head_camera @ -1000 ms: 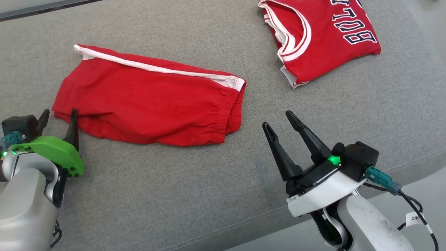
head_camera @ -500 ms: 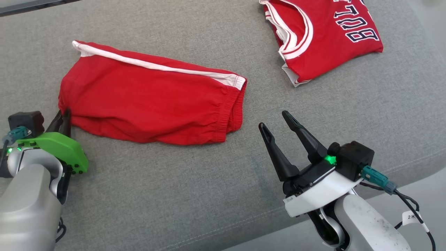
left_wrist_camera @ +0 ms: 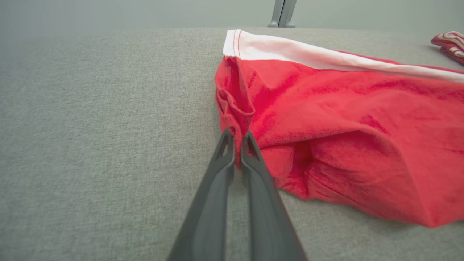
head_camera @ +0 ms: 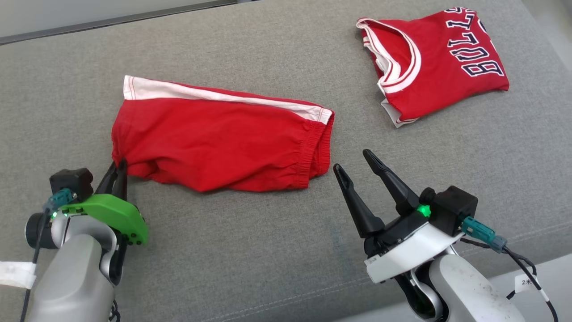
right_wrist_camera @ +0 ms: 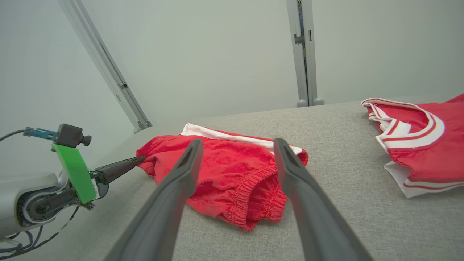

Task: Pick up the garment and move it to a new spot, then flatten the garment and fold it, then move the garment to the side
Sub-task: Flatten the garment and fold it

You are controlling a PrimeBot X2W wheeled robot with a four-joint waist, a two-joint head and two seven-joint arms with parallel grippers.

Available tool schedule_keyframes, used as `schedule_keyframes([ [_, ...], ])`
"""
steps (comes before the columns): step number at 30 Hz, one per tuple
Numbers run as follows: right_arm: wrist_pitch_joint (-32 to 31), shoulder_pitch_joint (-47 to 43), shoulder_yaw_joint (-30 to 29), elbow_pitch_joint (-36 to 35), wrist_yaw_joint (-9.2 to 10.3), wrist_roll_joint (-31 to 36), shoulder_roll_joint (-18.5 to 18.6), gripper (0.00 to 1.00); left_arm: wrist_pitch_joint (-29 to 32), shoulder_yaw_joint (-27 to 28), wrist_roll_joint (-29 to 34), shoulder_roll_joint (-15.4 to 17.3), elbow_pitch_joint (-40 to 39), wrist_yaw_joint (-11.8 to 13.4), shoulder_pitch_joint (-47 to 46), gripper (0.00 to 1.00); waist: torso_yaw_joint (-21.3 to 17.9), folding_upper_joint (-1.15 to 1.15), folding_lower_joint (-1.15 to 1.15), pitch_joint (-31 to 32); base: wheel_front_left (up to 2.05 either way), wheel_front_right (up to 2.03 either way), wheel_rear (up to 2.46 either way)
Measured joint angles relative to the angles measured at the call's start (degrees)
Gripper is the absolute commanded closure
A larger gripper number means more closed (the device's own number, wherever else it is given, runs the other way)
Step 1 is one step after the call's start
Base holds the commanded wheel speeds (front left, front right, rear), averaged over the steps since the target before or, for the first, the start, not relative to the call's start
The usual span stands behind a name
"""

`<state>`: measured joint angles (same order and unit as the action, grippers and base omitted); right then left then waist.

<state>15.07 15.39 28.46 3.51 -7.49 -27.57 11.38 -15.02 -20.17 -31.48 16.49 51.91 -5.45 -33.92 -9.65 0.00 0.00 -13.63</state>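
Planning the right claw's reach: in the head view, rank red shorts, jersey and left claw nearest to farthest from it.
1. red shorts, just left of the right claw.
2. jersey, farther up and right.
3. left claw, far left.

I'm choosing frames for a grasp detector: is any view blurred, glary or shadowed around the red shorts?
Head view: soft even light, shorts sharp, thin shadow under their near edge. Left wrist view: left gripper slightly soft near the lens, pinched cloth crisp. Right wrist view: wall posts splay from wide-angle distortion; no glare.

Lab-like test room; grey upholstered cushion (head_camera: 250, 264); bare wall (right_wrist_camera: 210, 54); metal posts (right_wrist_camera: 301, 65)
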Motion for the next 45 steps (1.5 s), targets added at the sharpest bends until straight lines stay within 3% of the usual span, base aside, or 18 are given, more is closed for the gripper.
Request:
schedule_keyframes([
  [29, 0.0, -3.4, 0.7, 3.8, 0.0, -2.0, 1.2, 0.0, 0.0, 4.7, 3.0, -4.9, -10.6, 3.0, 17.6, 1.0, 6.6, 0.0, 0.0, 8.2, 0.0, 0.0, 0.0],
  [30, 0.0, -3.4, 0.8, 3.9, 0.0, -2.1, 1.2, 0.0, 0.0, 5.1, 2.9, -5.1, -10.6, 2.9, 17.7, 0.89, 6.6, 0.0, 0.0, 8.2, 0.0, 0.0, 0.0],
  [31, 0.0, -3.4, 0.9, 4.1, 0.0, -2.1, 1.3, 0.0, 0.0, 5.3, 2.9, -5.2, -10.6, 2.9, 17.7, 0.58, 6.6, 0.0, 0.0, 8.3, 0.0, 0.0, 0.0],
  [32, 0.0, -3.4, 1.1, 4.2, 0.0, -2.2, 1.3, 0.0, 0.0, 5.4, 3.0, -5.3, -10.5, 2.9, 17.8, 0.02, 6.6, 0.0, 0.0, 8.3, 0.0, 0.0, 0.0],
  [38, 0.0, -3.3, 1.0, 4.7, 0.0, -2.6, 1.5, 0.0, 0.0, 7.9, 5.2, -6.5, -14.8, 3.4, 18.9, 0.0, 6.7, 0.0, 0.0, 8.3, 0.0, 0.0, 0.0],
  [45, 0.0, -0.8, -1.0, 4.7, 0.0, -0.1, 0.2, 0.0, 0.0, 14.6, 12.5, -7.3, -29.1, 5.0, 22.5, 0.0, 7.3, 0.0, 0.0, 7.7, 0.0, 0.0, 0.0],
])
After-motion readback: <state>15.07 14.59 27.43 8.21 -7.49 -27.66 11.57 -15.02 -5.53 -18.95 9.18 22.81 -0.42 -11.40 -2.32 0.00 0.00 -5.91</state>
